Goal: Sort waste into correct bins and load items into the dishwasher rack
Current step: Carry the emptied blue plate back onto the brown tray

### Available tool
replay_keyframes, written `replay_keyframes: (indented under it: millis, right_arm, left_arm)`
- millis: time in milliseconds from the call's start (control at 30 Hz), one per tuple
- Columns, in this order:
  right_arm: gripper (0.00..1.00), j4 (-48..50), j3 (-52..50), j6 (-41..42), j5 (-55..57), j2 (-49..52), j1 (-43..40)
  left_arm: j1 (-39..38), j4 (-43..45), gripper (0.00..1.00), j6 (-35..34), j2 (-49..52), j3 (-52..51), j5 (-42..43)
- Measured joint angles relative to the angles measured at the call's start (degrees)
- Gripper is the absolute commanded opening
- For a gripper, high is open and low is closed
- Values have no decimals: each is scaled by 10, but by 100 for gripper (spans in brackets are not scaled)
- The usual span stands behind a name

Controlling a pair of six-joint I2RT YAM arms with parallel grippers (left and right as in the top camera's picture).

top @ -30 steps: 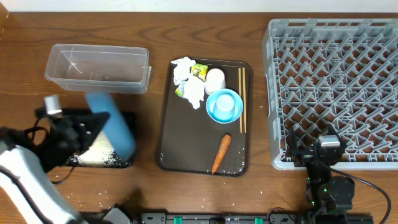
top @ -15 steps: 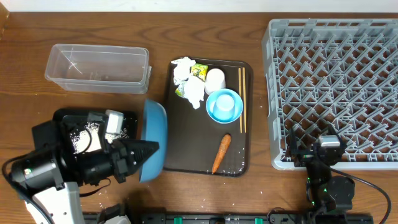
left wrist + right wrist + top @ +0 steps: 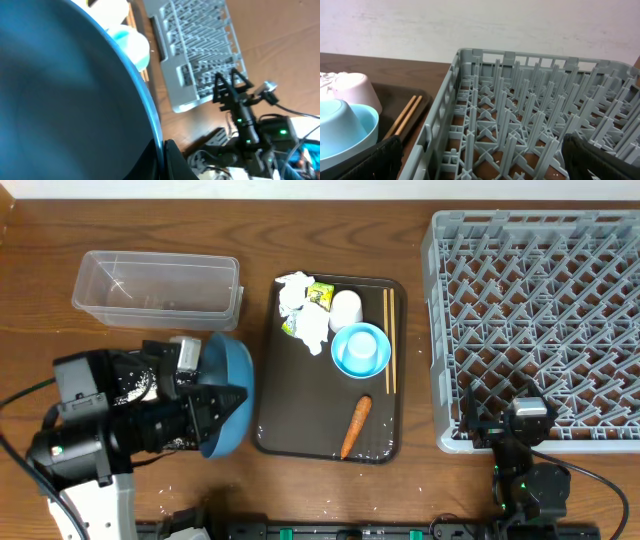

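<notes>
Blue round bowl [image 3: 228,380] has swung right off shallow black tray [image 3: 140,388]; left gripper [image 3: 236,398] pinches its rim, right gripper [image 3: 500,420] spread. Next, likely: set down on dark brown serving tray.

The dark brown serving tray [image 3: 300,405] lies at the middle of the wooden table [image 3: 330,230], with its long sides running front to back. A pale wall [image 3: 470,25] stands behind the table's far edge.

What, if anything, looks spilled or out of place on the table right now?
A few white rice grains lie loose on the wood near the black tray, outside either bin. The blue bowl stands tilted on edge only because the left gripper grips its rim.
</notes>
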Motion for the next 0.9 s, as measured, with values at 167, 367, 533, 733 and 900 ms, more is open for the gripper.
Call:
replay_keyframes:
  millis: [167, 367, 533, 733, 900]
  right_arm:
    - [99, 0, 0, 0, 0, 0, 0]
    - [99, 0, 0, 0, 0, 0, 0]
    - [99, 0, 0, 0, 0, 0, 0]
    - [99, 0, 0, 0, 0, 0, 0]
    - [99, 0, 0, 0, 0, 0, 0]
  left_arm:
    - [-110, 84, 6, -92, 0, 0, -12]
    - [-272, 150, 6, -201, 1, 0, -143]
    - [-390, 184, 6, -258, 25, 0, -268]
    - [-466, 212, 6, -282, 97, 0, -365]
    - [-477, 242, 6, -298, 166, 0, -395]
